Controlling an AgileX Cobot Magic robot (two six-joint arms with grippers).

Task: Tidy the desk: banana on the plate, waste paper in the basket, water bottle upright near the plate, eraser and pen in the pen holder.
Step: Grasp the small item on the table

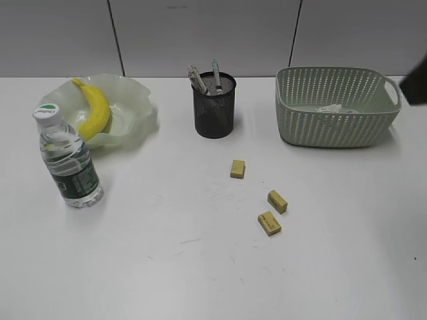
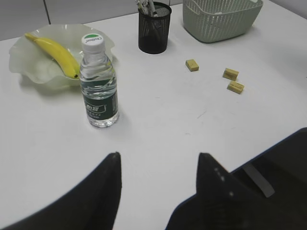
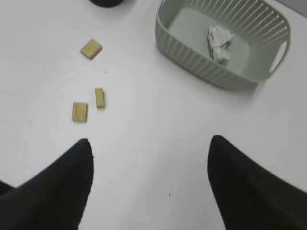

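Both grippers hung empty, jaws spread: left gripper low in its frame, right gripper likewise. Three erasers lay lower centre of the desk, small and flat (likely to skid or slip a pinch). Water bottle upright at left, beside the plate holding the banana. Farther back, pen holder centre; waste paper in the basket, upper right.

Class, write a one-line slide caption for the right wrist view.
Open right claw above the desk: three erasers left, waste paper inside the basket.
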